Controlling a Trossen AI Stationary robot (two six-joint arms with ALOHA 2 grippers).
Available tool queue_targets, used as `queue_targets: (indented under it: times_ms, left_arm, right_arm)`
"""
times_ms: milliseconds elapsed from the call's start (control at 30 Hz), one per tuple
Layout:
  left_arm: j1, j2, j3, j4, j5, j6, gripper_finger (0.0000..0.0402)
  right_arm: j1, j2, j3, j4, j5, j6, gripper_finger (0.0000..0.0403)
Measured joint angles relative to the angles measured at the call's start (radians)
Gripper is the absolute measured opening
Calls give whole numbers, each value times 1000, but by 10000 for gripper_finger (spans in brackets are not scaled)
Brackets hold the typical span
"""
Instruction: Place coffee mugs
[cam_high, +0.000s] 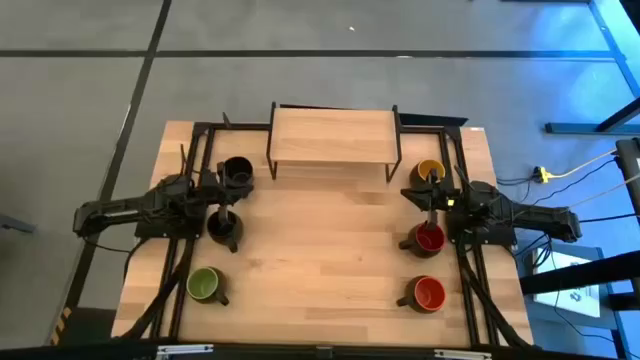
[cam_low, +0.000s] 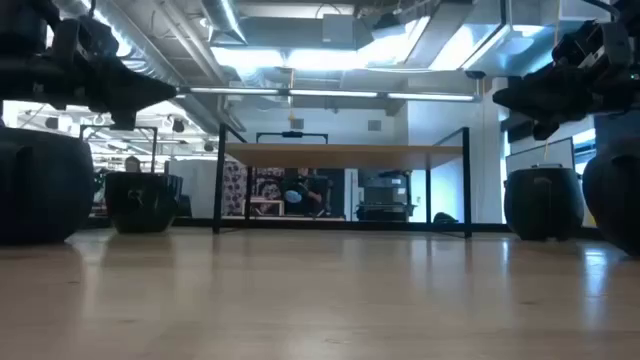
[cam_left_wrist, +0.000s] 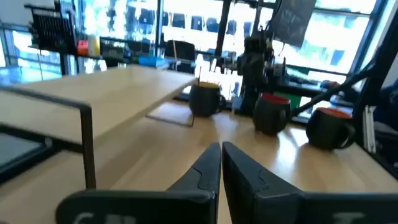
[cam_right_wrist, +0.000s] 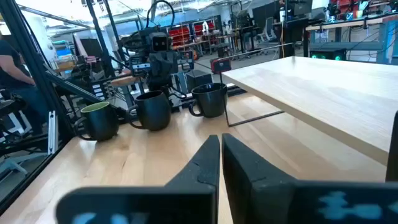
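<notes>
We see both arms folded in low at the table's sides, mirrored, reaching inward. Left gripper (cam_high: 222, 212) sits between the two black-inside mugs (cam_high: 236, 172) (cam_high: 224, 229) on the left side, fingers (cam_left_wrist: 205, 169) pressed together, holding nothing. Right gripper (cam_high: 431, 203) sits between the yellow-inside mug (cam_high: 431, 172) and the dark red mug (cam_high: 428, 238), fingers (cam_right_wrist: 202, 163) also pressed together, empty. Both wrists are level, pointing across the wooden table (cam_high: 320, 260) toward each other.

Mugs stand in two columns of three, all upright on the tabletop: left side black, black, green mug (cam_high: 204, 285) nearest the front edge; right side yellow, dark red, orange-red mug (cam_high: 427, 294) at the front. The raised wooden shelf (cam_high: 332, 137) at the back centre carries no mug.
</notes>
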Motion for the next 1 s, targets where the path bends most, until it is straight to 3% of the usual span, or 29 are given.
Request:
queue_targets:
  times_ms: [233,433,700,867,1000]
  left_arm:
    - [0,0,1,137,-2,-5,9]
    - [0,22,78,133,-89,58,9]
    - [0,231,315,-70,-309,146,9]
    - [0,421,525,-265,-513,-82,9]
    - [0,570,693,-455,-550,-129,9]
  right_arm:
    - [0,0,0,-1,1,0,10]
    - [0,0,0,0,10,0,10]
    - [0,1,0,3,36,0,10]
    - [0,1,0,3,35,0,10]
    - [0,1,0,3,35,0,10]
